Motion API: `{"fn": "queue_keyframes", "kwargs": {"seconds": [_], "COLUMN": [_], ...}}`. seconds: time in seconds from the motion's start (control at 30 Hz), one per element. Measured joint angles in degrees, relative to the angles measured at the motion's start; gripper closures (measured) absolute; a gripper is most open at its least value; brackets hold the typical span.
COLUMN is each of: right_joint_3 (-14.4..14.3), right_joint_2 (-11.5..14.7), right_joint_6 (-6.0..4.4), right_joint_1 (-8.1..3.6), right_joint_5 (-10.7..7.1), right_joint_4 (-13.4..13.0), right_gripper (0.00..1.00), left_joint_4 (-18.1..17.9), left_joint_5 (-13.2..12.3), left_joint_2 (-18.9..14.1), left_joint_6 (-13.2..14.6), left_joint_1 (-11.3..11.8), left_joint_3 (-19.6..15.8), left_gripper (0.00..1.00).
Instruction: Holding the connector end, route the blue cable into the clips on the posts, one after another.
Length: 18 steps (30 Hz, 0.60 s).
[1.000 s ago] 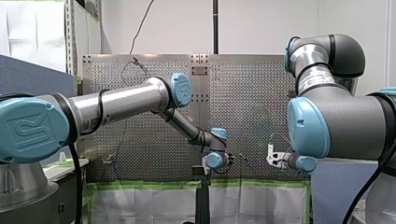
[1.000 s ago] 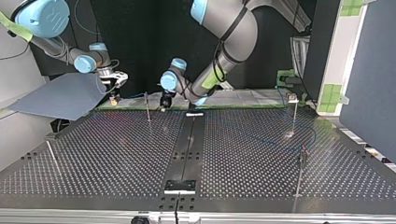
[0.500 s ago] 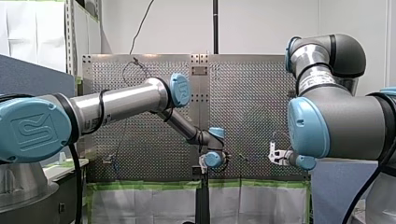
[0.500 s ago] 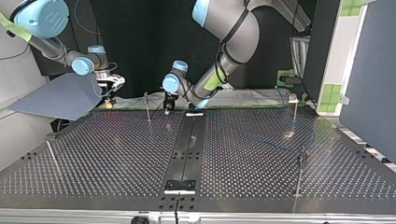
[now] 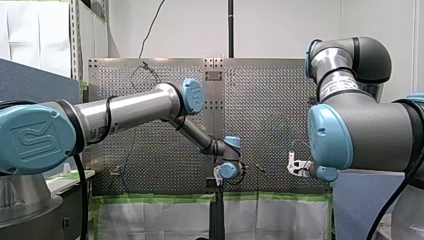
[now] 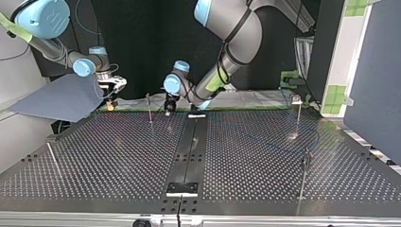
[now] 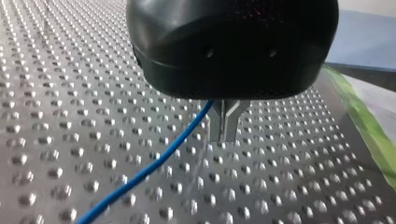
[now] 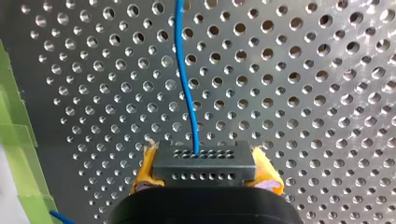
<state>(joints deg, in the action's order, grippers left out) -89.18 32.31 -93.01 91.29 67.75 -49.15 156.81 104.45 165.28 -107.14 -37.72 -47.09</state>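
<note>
Top view: at the tabletop's [image 6: 118, 156] far edge, 1 post [image 6: 149, 109] stands between my right gripper [image 6: 112, 98] and my left gripper [image 6: 169, 107].
Right fingers [image 8: 145, 168] clamp the connector [image 8: 204, 164], with the blue cable [image 8: 187, 84] running straight ahead; left fingers [image 7: 218, 122] are pinched together, the cable beside their root.

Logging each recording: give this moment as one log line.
right gripper: shut on connector | left gripper: shut, blue cable passing beside it

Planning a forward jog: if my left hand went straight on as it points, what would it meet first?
The perforated metal table. In the left wrist view my left hand, shut beside the thin blue cable, points at bare plate; nothing lies between, though the gap is hard to judge.
</note>
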Motion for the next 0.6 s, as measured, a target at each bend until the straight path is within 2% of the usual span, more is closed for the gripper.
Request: {"fn": "queue_keyframes", "kwargs": {"seconds": [0.03,0.07,0.1,0.17,0.2,0.23,0.27,0.3,0.33,0.6], "right_joint_3": [0.0,0.0,0.0,0.0,0.0,0.0,0.0,0.0,0.0,0.0], "right_joint_2": [0.0,0.0,0.0,-0.1,-0.1,-0.1,-0.1,-0.1,-0.1,-0.2], "right_joint_6": [0.0,0.0,0.0,0.0,0.0,0.0,0.0,0.0,0.0,0.05], "right_joint_1": [0.02,0.01,-0.01,-0.06,-0.07,-0.08,-0.08,-0.09,-0.1,-0.13], "right_joint_5": [-0.02,-0.03,-0.03,-0.04,-0.03,-0.02,-0.01,-0.01,-0.01,0.01], "right_joint_4": [0.0,0.0,0.0,0.0,0.0,0.0,0.0,0.0,0.0,0.0], "right_gripper": [1.0,1.0,1.0,1.0,1.0,1.0,1.0,1.0,1.0,1.0], "left_joint_4": [-0.1,-0.3,-0.3,-0.4,-0.4,-0.4,-0.4,-0.4,-0.4,1.7], "left_joint_5": [-0.2,-0.2,-0.2,-0.3,-0.6,-0.9,-1.3,-1.4,-1.3,2.1], "left_joint_2": [0.0,0.0,-0.1,-0.1,-0.1,-0.1,-0.1,-0.1,-0.1,-0.1], "left_joint_6": [0.1,0.2,0.4,1.1,1.5,1.9,2.6,3.1,3.7,8.7], "left_joint_1": [-0.1,-0.3,-0.3,-0.5,-0.6,-0.6,-0.6,-0.7,-0.7,-1.4], "left_joint_3": [0.0,0.0,0.0,0.0,0.0,0.0,0.0,0.0,0.0,0.0], "left_gripper": [0.66,0.55,0.55,0.34,0.34,0.16,0.05,0.05,0.0,0.0]}}
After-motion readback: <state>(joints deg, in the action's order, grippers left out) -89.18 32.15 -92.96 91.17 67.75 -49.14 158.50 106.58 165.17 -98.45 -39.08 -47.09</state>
